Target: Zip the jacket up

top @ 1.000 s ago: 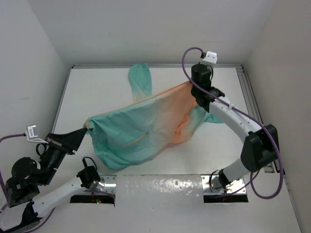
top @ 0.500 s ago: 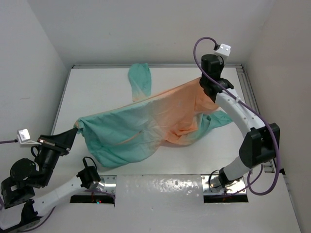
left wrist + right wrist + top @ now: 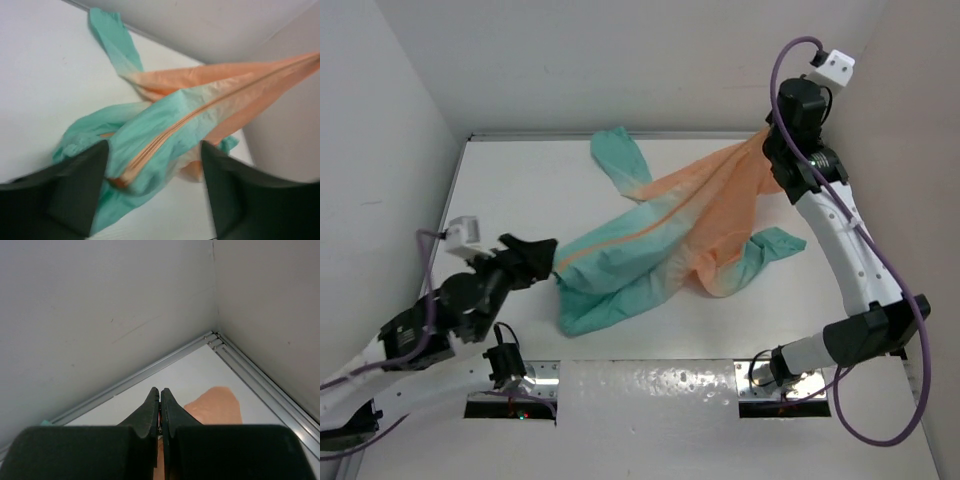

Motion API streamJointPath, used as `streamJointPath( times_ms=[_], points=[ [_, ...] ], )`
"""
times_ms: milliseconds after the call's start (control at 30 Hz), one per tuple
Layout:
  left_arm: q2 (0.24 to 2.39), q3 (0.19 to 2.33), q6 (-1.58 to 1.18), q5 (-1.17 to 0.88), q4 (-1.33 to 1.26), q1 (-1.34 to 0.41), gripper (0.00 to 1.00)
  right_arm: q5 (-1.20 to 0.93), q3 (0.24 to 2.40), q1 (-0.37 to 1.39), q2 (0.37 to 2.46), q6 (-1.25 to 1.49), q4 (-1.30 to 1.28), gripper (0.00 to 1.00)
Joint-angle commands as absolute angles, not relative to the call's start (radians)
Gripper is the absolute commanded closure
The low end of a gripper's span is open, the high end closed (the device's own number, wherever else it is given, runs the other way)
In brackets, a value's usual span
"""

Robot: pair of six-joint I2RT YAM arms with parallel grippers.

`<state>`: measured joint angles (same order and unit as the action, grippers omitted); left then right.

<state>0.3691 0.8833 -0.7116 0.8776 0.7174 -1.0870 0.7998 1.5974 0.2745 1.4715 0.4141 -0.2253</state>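
Teal hem of the jacket (image 3: 660,235) sags in the air just beyond the left gripper (image 3: 548,258), whose jaws stand wide, holding nothing. Thin, limp and light, it will likely bunch; best pinched beside the orange zipper (image 3: 185,122). Farther off, the right gripper (image 3: 160,405) clamps its raised peach end.

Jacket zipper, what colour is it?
Orange; the zipper shows best in the left wrist view.

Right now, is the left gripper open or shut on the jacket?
Open. The left gripper has its fingers wide apart in the wrist view, with the teal end of the jacket loose between them, not pinched.
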Motion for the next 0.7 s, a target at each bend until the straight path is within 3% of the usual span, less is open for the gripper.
streamJointPath(
  times_ms=[0, 167, 267, 300, 367, 433, 567, 667],
  points=[
    [0.538, 0.936, -0.637, 0.828, 0.580, -1.098, 0.22, 0.776, 1.591, 0.268, 1.404, 0.468, -0.281, 1.00],
    [0.612, 0.940, -0.636, 0.796, 0.531, -1.098, 0.10, 0.544, 1.384, 0.268, 1.258, 0.604, -0.297, 1.00],
    [0.597, 0.931, -0.650, 0.753, 0.516, -1.097, 0.09, 0.370, 1.243, 0.270, 1.203, 0.664, -0.264, 0.85],
    [0.588, 0.924, -0.647, 0.740, 0.503, -1.098, 0.00, 0.257, 1.217, 0.278, 1.192, 0.670, -0.256, 0.70],
    [0.563, 0.885, -0.637, 0.691, 0.460, -1.098, 0.00, 0.184, 1.177, 0.297, 1.164, 0.655, -0.270, 0.44],
    [0.566, 0.867, -0.637, 0.648, 0.456, -1.098, 0.00, 0.124, 1.186, 0.330, 1.148, 0.620, -0.311, 0.01],
    [0.604, 0.864, -0.641, 0.588, 0.482, -1.098, 0.00, 0.009, 1.206, 0.341, 1.046, 0.603, -0.408, 0.01],
    [0.603, 0.854, -0.637, 0.563, 0.468, -1.097, 0.00, -0.049, 1.091, 0.342, 0.875, 0.638, -0.370, 0.01]
  ],
)
